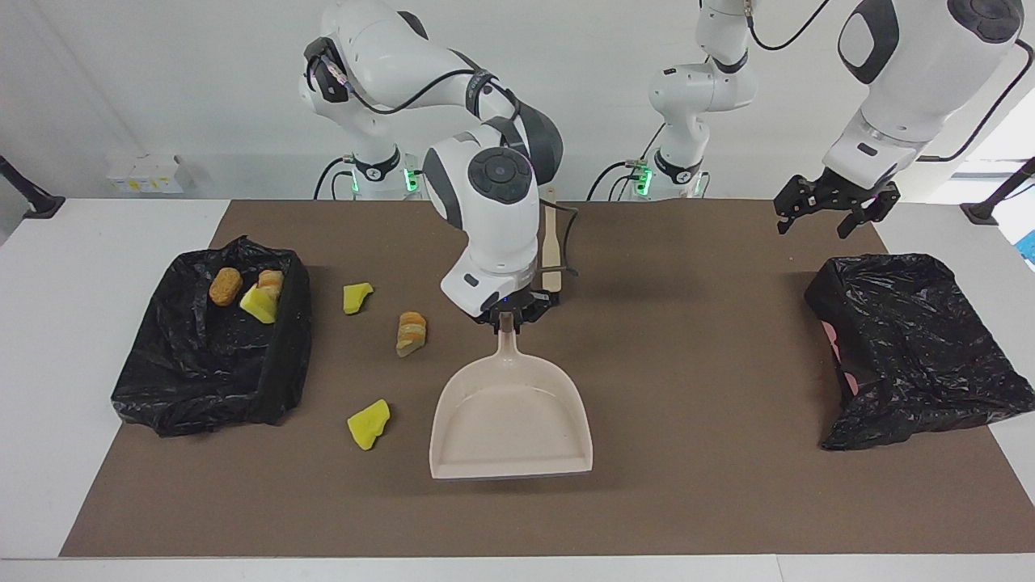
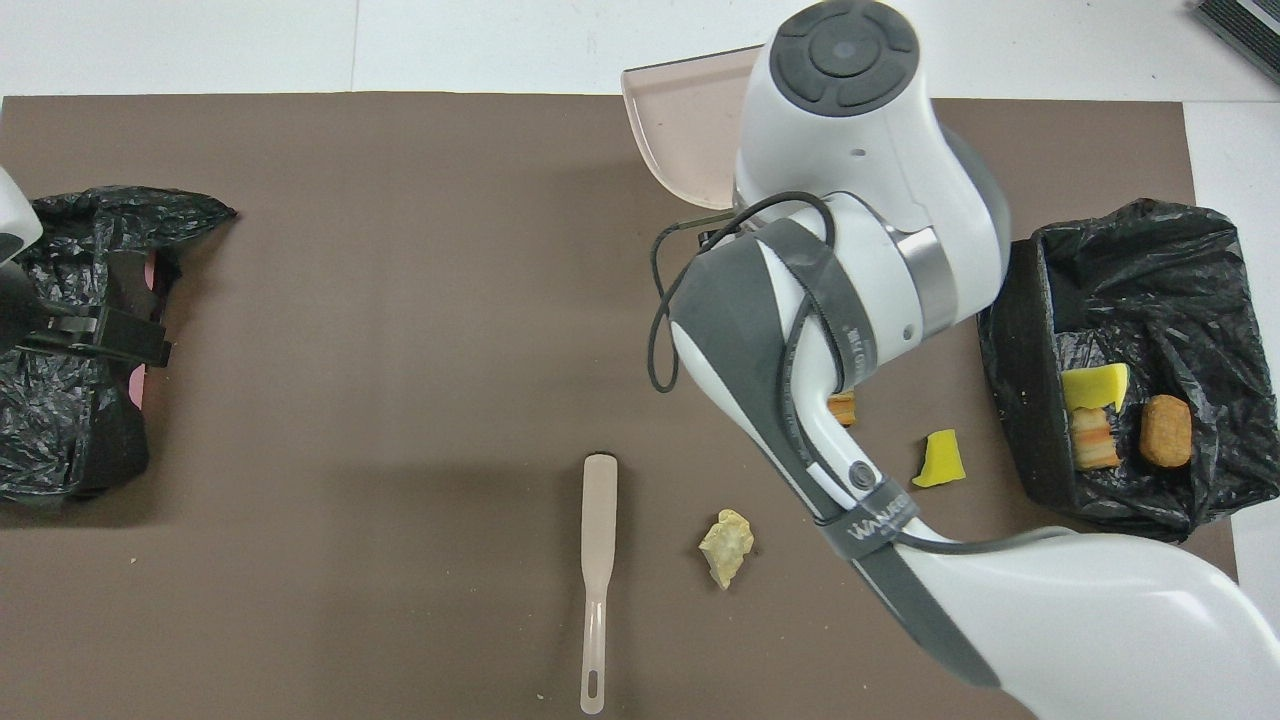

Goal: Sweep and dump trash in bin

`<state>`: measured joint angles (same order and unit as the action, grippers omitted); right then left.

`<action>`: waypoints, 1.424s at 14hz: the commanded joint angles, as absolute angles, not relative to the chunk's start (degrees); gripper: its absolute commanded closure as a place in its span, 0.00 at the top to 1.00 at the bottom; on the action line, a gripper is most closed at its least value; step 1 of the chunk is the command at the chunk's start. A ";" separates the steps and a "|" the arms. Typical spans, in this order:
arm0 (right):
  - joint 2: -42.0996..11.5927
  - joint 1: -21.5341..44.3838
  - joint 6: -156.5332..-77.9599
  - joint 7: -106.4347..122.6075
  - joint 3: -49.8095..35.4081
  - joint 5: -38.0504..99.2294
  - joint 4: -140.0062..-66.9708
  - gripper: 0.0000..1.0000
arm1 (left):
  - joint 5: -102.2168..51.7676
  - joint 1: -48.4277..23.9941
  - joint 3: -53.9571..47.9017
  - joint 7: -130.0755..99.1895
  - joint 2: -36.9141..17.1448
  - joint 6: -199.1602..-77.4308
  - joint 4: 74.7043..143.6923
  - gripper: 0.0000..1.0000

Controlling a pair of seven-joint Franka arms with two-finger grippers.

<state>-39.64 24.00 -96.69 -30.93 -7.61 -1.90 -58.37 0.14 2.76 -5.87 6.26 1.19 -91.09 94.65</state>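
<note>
Right claw [image 1: 507,317] clamped on dustpan [image 1: 511,428] handle, left claw [image 1: 833,208] apart, pale chunk [image 2: 727,547] – overhead view only

A brown mat [image 1: 687,364] covers the white table [image 1: 81,242].

A plain white wall [image 1: 162,73] closes the scene where the white counter [image 1: 89,242] ends. A large matte brown rectangular mat [image 1: 711,364] covers most of the counter top, leaving white margins at both ends and along the edge farthest from the wall. A small white socket box with yellow labels [image 1: 145,173] sits against the wall. Black clamp stands [image 1: 32,198] rest at both counter ends. Bright daylight comes in at one end [image 1: 1007,137].
</note>
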 commanded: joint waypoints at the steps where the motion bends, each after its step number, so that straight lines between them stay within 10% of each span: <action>1: -43.76 25.66 -100.09 -34.36 -7.99 0.17 -55.37 0.00 | 1.14 2.37 -5.80 6.77 2.81 -91.14 96.68 1.00; 13: -49.83 29.44 -102.92 -37.62 -8.44 0.80 -54.58 0.00 | 0.79 1.49 -5.98 6.77 3.95 -93.16 102.03 1.00; 15: -49.31 29.53 -102.92 -36.65 -7.74 -0.26 -54.75 0.46 | 0.70 0.09 -6.15 5.81 4.22 -94.73 103.09 1.00; 20: -48.70 29.53 -102.92 -36.74 -7.56 -0.35 -54.84 0.65 | -0.70 -2.54 -6.15 5.54 2.64 -100.10 103.80 1.00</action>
<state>-48.83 29.57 -102.63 -36.61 -7.65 0.14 -55.49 -0.18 -0.52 -6.77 6.11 2.03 -96.98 101.74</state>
